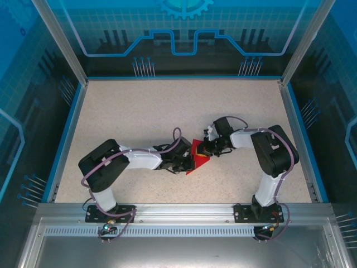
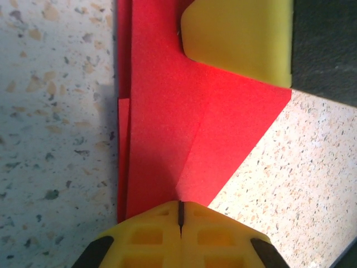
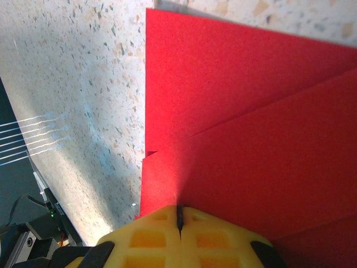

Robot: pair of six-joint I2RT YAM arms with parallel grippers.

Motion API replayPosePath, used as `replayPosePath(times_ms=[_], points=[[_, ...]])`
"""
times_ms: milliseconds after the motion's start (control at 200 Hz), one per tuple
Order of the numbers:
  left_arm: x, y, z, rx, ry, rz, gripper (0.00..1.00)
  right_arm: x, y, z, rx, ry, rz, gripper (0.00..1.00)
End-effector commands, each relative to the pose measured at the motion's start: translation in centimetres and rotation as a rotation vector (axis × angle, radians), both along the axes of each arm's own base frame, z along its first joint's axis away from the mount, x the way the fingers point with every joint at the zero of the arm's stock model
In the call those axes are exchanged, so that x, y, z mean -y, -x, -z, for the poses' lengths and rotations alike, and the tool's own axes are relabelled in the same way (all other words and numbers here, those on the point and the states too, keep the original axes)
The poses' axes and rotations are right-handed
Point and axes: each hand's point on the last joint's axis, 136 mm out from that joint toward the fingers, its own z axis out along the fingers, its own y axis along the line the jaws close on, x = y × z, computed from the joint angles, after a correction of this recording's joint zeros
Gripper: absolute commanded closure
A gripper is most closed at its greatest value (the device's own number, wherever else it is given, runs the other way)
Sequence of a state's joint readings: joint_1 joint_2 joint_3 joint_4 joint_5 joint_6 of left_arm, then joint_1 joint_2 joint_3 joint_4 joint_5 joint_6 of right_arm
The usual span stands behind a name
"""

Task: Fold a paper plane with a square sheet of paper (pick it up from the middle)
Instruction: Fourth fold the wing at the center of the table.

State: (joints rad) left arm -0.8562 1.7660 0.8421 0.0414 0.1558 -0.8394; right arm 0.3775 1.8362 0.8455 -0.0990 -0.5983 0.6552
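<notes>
The bright red sheet of paper (image 1: 199,158) lies flat on the speckled table between the two grippers, folded into overlapping layers with diagonal creases (image 2: 167,111) (image 3: 251,111). My left gripper (image 1: 188,162) (image 2: 180,205) is shut, its yellow tips resting on the paper's near edge beside a diagonal flap. My right gripper (image 1: 208,149) (image 3: 179,211) is shut too, with its tips down on the paper near a straight folded edge. In the left wrist view the right gripper's yellow fingers (image 2: 240,39) sit on the paper's far end. Neither pair of jaws has paper between them.
The speckled beige table (image 1: 139,111) is ringed by a blue border and an aluminium frame (image 1: 178,215) at the near edge. Both arm bases (image 1: 109,211) (image 1: 259,211) are bolted there. Blue patterned panels (image 1: 184,33) wall the back and sides.
</notes>
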Motion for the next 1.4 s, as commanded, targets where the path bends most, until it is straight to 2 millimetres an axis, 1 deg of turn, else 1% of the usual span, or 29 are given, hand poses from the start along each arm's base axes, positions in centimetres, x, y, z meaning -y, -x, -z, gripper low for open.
replayPosePath(times_ms=[0,160,245,390,500,615,765,900,1075,1210,1395], points=[[-1.1,1.3,1.6,-0.054,-0.023,-0.002,1.00,4.2,3.1,6.5,-0.136,0.303,0.055,0.99],[-1.6,2.6,2.1,-0.080,-0.030,0.021,1.00,4.5,3.2,6.5,-0.140,0.315,0.068,0.99],[-2.1,3.5,2.1,-0.089,-0.044,0.039,1.00,4.6,3.1,6.5,-0.141,0.318,0.076,0.99],[-2.9,5.4,1.7,-0.093,-0.060,0.081,1.00,4.8,2.8,6.4,-0.142,0.323,0.086,0.99],[-3.6,5.9,1.0,-0.080,-0.068,0.091,1.00,4.8,2.7,6.3,-0.142,0.327,0.092,0.99],[-3.7,5.2,-0.7,-0.020,-0.055,0.076,1.00,4.9,2.8,6.5,-0.149,0.333,0.106,0.99],[-3.5,3.4,-3.3,0.073,-0.020,0.017,1.00,5.3,2.8,6.4,-0.149,0.340,0.135,0.99],[-3.3,2.1,-4.4,0.115,0.012,-0.056,1.00,5.6,3.2,5.8,-0.142,0.335,0.179,0.99],[-2.3,1.5,-4.7,0.112,0.078,-0.099,1.00,5.7,4.0,4.3,-0.134,0.301,0.256,0.99],[-1.7,1.4,-4.3,0.093,0.113,-0.114,1.00,4.8,4.7,3.1,-0.120,0.275,0.277,0.99],[-1.3,1.6,-3.3,0.059,0.135,-0.144,1.00,3.5,5.0,2.6,-0.113,0.236,0.271,0.98]])
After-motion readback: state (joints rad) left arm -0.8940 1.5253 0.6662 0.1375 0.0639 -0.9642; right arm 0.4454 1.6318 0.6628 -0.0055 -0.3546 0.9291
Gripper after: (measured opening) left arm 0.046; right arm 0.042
